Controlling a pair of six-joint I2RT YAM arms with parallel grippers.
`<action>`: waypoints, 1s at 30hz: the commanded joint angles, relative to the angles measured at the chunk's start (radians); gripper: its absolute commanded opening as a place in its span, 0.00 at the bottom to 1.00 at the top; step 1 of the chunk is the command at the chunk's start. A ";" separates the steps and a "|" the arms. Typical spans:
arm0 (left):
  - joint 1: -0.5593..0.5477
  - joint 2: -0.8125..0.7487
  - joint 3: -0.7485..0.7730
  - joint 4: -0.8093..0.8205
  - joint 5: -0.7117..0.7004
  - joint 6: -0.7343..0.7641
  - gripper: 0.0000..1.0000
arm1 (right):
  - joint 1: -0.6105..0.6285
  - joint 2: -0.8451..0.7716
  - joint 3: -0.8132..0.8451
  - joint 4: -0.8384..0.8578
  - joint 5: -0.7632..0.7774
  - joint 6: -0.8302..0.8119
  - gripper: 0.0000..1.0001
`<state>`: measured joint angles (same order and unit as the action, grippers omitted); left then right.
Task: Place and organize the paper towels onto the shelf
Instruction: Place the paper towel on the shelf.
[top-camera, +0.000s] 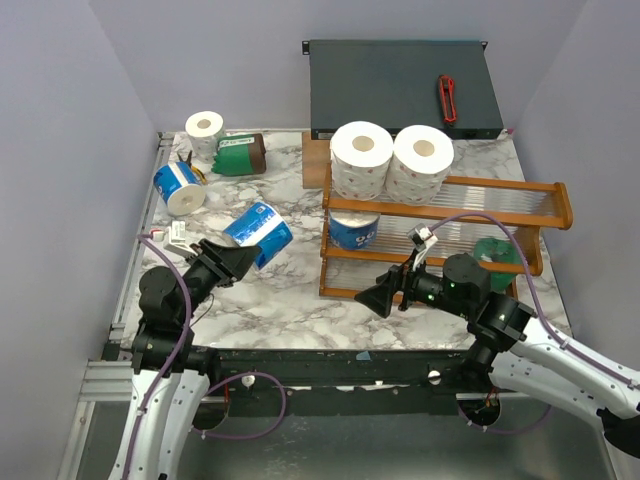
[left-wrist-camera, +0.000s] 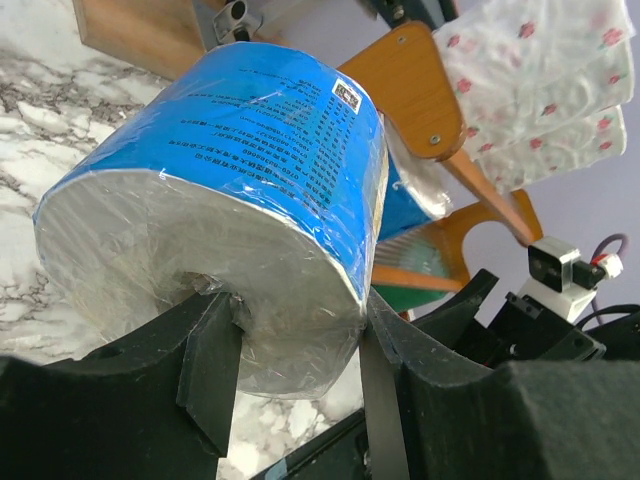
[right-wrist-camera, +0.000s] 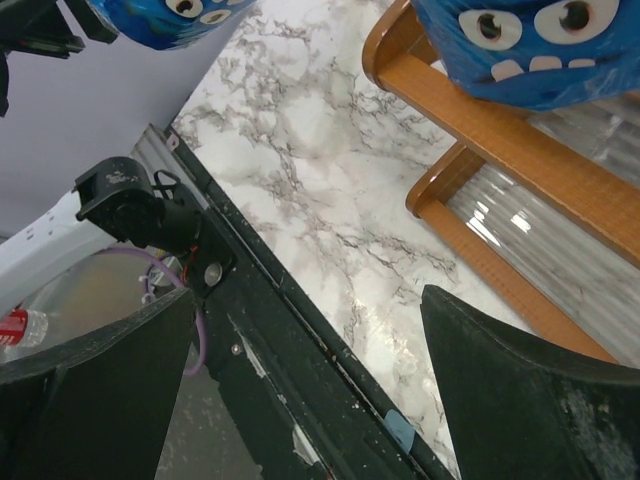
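The left end effector (top-camera: 238, 260) is clamped on a blue-wrapped paper towel roll (top-camera: 259, 234), which juts straight ahead of it over the table (top-camera: 290, 300), its long axis pointing away from the wrist and its flat white end facing back. Ahead and to the right of that roll stands the shelf (top-camera: 545, 200), its length running left to right, with one blue roll (top-camera: 354, 232) already on the middle tier. The right end effector (top-camera: 384, 298), nearer the shelf, hangs wide apart and empty.
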<state>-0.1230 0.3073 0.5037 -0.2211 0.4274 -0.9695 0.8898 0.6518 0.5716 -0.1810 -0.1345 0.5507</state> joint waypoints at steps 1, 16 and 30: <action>-0.031 0.007 0.012 0.005 0.013 0.067 0.10 | 0.000 0.014 0.011 -0.023 -0.040 0.029 0.97; -0.083 -0.016 0.050 -0.081 -0.016 0.147 0.10 | 0.000 0.020 0.007 -0.004 -0.061 0.066 0.98; -0.093 -0.148 0.037 -0.151 0.144 0.156 0.09 | 0.000 -0.035 -0.002 0.019 -0.140 0.048 0.98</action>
<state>-0.2119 0.2352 0.5457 -0.3897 0.5213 -0.8150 0.8898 0.6369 0.5713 -0.1802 -0.2306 0.6117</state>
